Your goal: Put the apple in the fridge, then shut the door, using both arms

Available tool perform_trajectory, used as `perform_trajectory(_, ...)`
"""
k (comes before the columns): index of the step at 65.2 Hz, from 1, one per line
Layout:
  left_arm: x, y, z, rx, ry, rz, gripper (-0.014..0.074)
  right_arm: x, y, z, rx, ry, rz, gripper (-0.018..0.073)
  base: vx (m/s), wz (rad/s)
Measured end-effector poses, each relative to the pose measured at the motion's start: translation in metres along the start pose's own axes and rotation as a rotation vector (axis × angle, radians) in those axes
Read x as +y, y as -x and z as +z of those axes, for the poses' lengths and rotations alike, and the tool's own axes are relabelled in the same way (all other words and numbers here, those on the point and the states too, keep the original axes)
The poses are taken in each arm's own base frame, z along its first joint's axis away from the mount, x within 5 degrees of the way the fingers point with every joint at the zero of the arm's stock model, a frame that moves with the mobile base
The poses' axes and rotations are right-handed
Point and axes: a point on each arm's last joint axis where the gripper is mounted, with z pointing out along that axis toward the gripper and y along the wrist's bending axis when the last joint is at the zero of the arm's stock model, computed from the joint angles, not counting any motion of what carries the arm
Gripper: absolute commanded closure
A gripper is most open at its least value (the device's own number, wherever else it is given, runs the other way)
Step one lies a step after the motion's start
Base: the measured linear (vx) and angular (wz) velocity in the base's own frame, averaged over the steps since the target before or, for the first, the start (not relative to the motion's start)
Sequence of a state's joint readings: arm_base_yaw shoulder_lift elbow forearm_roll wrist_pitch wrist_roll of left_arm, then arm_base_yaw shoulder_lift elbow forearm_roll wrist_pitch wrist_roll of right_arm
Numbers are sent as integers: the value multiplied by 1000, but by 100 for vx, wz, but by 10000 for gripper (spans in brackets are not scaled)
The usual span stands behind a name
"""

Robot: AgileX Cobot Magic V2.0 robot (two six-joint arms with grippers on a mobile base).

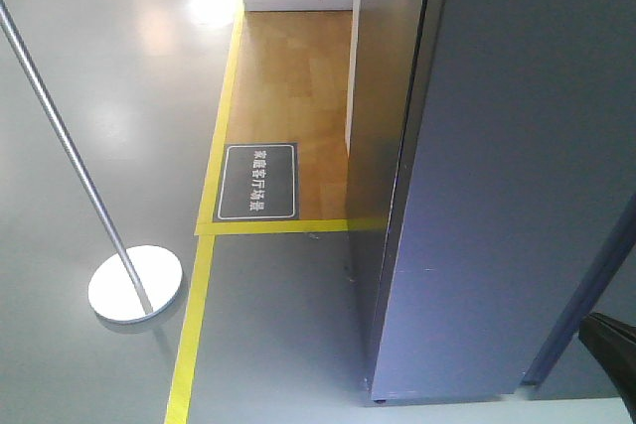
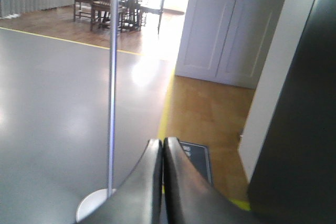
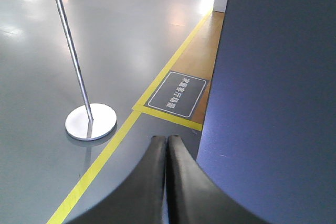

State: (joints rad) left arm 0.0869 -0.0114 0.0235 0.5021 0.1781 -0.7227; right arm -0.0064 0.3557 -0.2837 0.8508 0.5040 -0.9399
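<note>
A: Where is the apple?

B: Not in any view. No white lining or shelves show either, so I can't tell whether it is inside the fridge (image 1: 467, 176) or elsewhere.

A: And the fingers?

B: On both wrist views they are pressed together with nothing between them. The left gripper (image 2: 162, 145) points past the pole (image 2: 111, 82) toward the bright doorway, with the fridge's dark side rising at its right. The right gripper (image 3: 166, 141) points at the floor sign (image 3: 177, 94), with the grey panel filling its right.

A: So which way does the door lie from them?

B: To the right of both grippers. In the front view the door (image 1: 517, 166) is the broad grey panel, its long axis upright; a dark seam runs between it and the narrower grey side of the fridge. I can't tell whether that seam is fully shut.

A: Which arm is nearer?

B: The right one, I judge: the panel fills more of its view. If a push is left, it goes forward against the flat face.
</note>
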Motion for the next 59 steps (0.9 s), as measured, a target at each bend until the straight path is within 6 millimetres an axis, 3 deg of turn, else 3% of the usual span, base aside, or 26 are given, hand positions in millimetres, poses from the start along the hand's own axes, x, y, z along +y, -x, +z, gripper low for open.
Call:
perform_trajectory(29,-11,13,-2,-154,-114,133,603,0,0,0,0,0,0,562,0,0)
perform_trajectory(59,-7,-1,0,6,-79,177,603,0,0,0,0,0,0,562,0,0)
